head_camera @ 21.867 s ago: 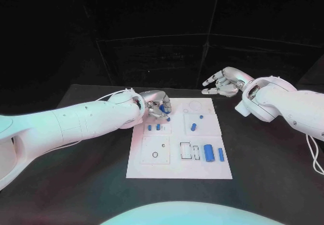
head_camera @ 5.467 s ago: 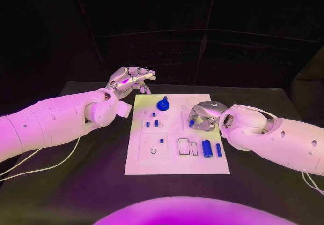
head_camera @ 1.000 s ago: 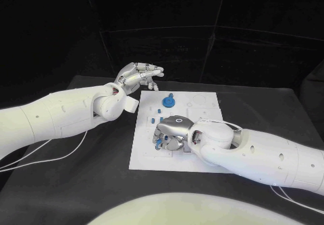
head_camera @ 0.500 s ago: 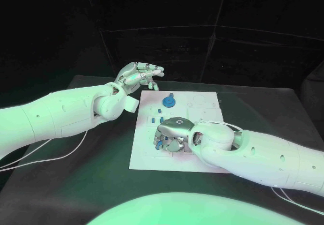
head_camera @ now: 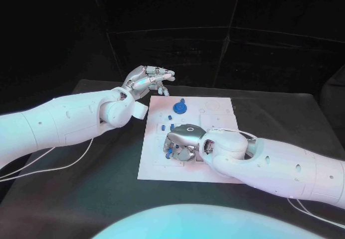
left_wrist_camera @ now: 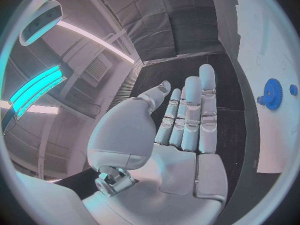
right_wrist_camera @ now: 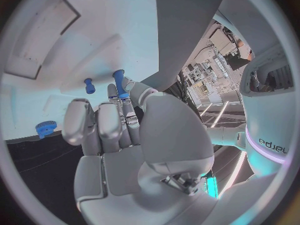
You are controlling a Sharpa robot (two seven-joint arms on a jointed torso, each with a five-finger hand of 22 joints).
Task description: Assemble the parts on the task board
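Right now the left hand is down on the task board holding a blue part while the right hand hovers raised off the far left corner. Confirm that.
Not right: the hands are swapped. In the head view the right hand is down on the task board, and the right wrist view shows a blue part at its fingertips. The left hand is the one raised off the board's far left corner, holding nothing.

White arms point(head_camera: 65, 119), silver robot hand point(head_camera: 149, 79), white cables.

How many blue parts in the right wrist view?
3: a peg in the right hand's fingers, another peg beside it, a gear by the board's edge; others may be hidden.
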